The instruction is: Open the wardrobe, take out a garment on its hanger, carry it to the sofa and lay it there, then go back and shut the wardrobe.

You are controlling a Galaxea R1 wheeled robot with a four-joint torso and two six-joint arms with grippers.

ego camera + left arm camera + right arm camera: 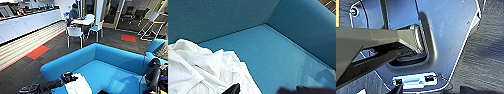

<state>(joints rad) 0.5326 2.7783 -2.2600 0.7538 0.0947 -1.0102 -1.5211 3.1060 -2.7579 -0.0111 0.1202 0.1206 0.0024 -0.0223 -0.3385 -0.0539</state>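
The bright blue sofa (117,62) spreads across the middle of the head view, close in front of me. The white garment (78,86) lies crumpled on the near left part of its seat. In the left wrist view the garment (200,72) is a limp heap on the blue seat (275,55), and the hanger is hidden in its folds. My left gripper (68,77) hovers at the garment's top edge, open, with one dark fingertip (234,88) over the cloth's edge. My right arm (155,75) hangs folded at the sofa's right end.
Beyond the sofa stand a white table (82,21) and white chairs with blue seats (75,32), with a person (73,13) seated there. A long white counter (27,23) runs along the left. Orange carpet tiles (37,52) mark the dark floor. A second blue seat (156,46) stands at the right.
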